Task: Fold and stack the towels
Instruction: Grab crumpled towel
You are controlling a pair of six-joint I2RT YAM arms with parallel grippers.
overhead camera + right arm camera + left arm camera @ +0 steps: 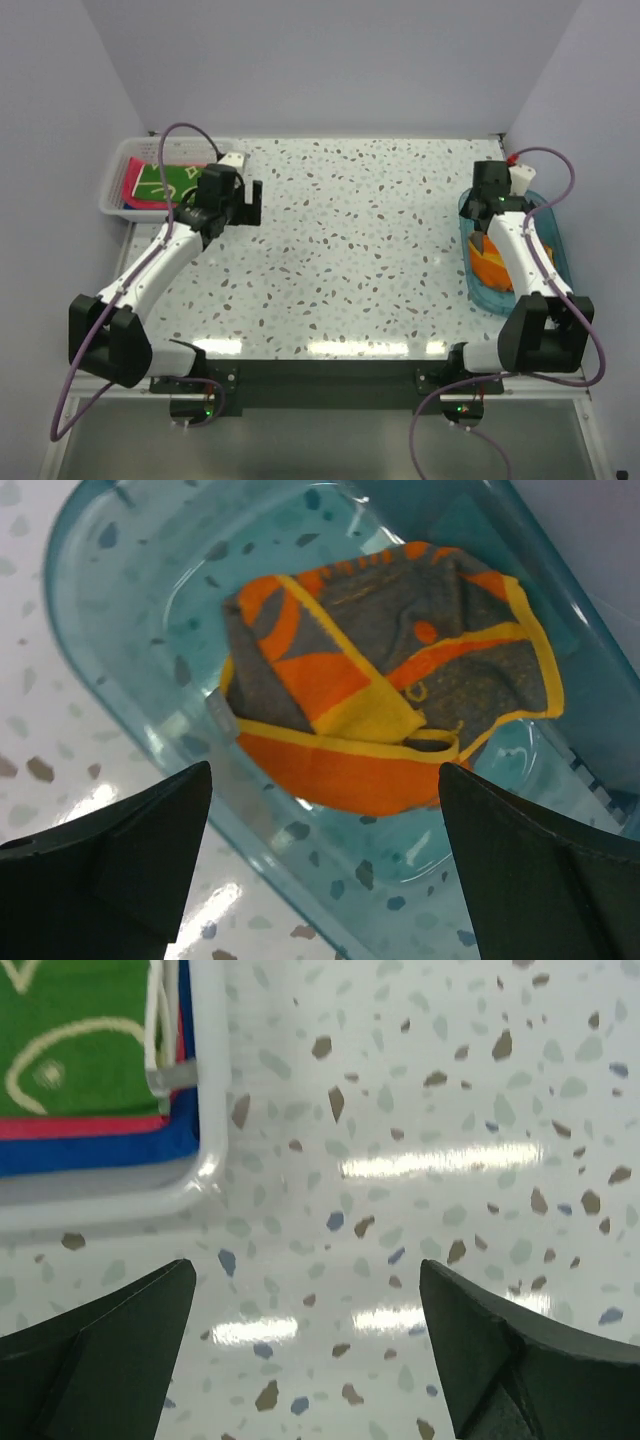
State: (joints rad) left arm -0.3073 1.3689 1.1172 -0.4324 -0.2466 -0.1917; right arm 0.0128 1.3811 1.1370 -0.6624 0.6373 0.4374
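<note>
A green towel with yellow pattern point(165, 183) lies on top of a folded stack in the white basket point(116, 178) at the far left; pink point(90, 1126) and blue point(100, 1150) towel edges show beneath the green towel point(80, 1040) in the left wrist view. A crumpled dark grey towel with orange and yellow trim point(390, 670) lies in the clear blue tub point(120, 630); it also shows in the top view point(490, 268). My left gripper point(243, 203) is open and empty just right of the basket, also seen from the wrist point(305, 1290). My right gripper point(325, 780) is open and empty above the tub.
The white basket's corner point(205, 1170) is close to my left fingers. The blue tub point(556, 240) stands at the table's right edge, under my right arm. Grey walls enclose the speckled table point(350, 250) on three sides.
</note>
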